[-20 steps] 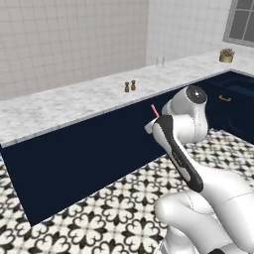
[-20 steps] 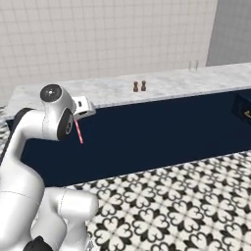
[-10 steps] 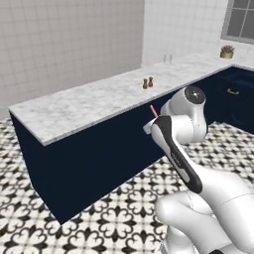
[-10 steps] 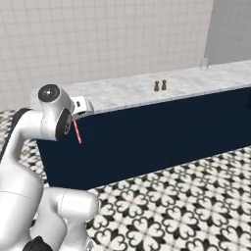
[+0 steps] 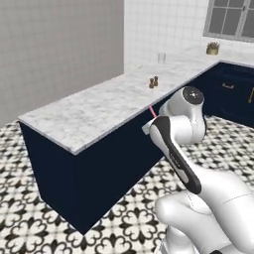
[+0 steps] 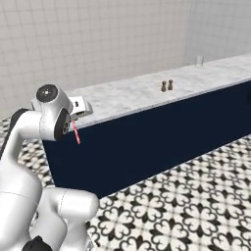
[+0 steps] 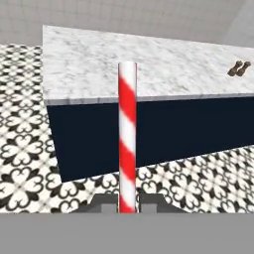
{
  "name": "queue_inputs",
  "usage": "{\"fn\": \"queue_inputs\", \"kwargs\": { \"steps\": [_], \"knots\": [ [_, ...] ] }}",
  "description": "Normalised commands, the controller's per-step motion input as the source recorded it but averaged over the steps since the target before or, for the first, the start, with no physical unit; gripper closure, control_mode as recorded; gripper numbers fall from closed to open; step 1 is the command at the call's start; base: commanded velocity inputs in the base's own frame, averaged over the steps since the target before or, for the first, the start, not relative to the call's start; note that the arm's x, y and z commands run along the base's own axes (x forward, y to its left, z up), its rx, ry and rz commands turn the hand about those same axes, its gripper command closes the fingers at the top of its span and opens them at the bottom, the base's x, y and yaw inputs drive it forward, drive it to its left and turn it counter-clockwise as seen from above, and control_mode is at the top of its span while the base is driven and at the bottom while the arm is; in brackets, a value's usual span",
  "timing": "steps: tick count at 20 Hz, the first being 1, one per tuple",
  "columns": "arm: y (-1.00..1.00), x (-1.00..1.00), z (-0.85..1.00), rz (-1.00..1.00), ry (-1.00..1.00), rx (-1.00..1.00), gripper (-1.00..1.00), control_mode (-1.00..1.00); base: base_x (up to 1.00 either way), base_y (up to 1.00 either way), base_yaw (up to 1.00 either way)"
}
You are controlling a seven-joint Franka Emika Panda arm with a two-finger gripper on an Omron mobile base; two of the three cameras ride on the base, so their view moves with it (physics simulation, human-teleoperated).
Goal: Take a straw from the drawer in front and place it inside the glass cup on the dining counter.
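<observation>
My gripper (image 7: 127,204) is shut on the straw (image 7: 127,134), which is red-and-white striped and rises straight up between the fingertips. From the left base view the straw (image 5: 152,112) pokes out past the hand (image 5: 147,127), short of the dining counter (image 5: 94,111). The right base view shows the straw (image 6: 76,133) slanting down from the hand (image 6: 80,108) by the counter's near end. The glass cup (image 5: 161,58) stands far along the marble top, well away from the gripper, and appears again as a small clear cup (image 6: 199,61). The drawer is at the far right in the left base view.
Two small brown shakers (image 5: 154,82) stand mid-counter, between me and the cup. Navy cabinets with brass handles (image 5: 228,86) and a small potted plant (image 5: 213,48) sit at the far right under a window. Patterned tile floor (image 6: 186,196) runs along the counter's navy base.
The whole picture has shifted: the base has moved, so the counter's near end and corner now show. The arm still holds the straw the same way.
</observation>
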Motion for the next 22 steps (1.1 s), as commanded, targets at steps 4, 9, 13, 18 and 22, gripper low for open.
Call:
{"fn": "queue_inputs", "kwargs": {
  "steps": [4, 9, 13, 18, 22],
  "knots": [
    [0.00, 0.00, 0.00, 0.00, 0.00, 0.00, 1.00, 1.00, 0.01, 1.00, -0.36],
    [0.00, 0.00, 0.00, 0.00, 0.00, 0.00, 1.00, 1.00, -0.12, 1.00, -0.35],
    [0.00, 0.00, 0.00, 0.00, 0.00, 0.00, 1.00, 1.00, -0.24, 1.00, -0.36],
    [0.00, 0.00, 0.00, 0.00, 0.00, 0.00, 1.00, 1.00, -0.16, 1.00, -0.37],
    [0.00, 0.00, 0.00, 0.00, 0.00, 0.00, 1.00, 1.00, -0.09, 1.00, -0.38]
  ]
}}
